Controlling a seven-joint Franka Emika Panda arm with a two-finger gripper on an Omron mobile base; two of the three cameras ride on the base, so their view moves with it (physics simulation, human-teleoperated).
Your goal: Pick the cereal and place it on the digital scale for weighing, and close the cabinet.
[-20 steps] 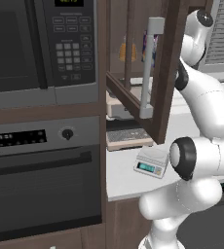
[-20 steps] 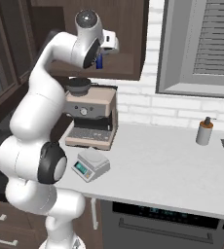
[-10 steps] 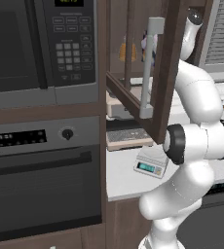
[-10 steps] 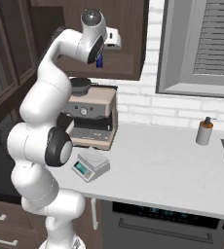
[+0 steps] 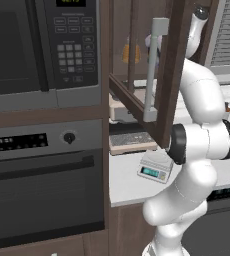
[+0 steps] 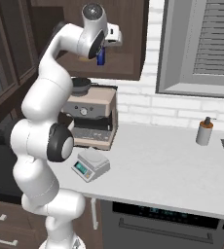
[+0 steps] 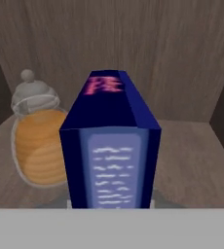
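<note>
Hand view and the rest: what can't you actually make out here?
- Tool fingertips: hand view, hidden behind the cereal box's near end.
- Cereal's front picture: hand view, faces away.
- Orange bottle: partly covered by the box.
- Digital scale display: right base view, too small to read.
- Cabinet interior: left base view, door frame blocks it.

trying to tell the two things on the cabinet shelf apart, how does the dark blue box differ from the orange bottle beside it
The dark blue rectangular cereal box has flat faces and sharp edges; the rounded orange bottle bulges. The box carries pink print on top and a pale printed panel; the bottle is plain orange under a grey knobbed cap. The box stands nearer the hand camera. Both stand upright on the wooden cabinet shelf.
</note>
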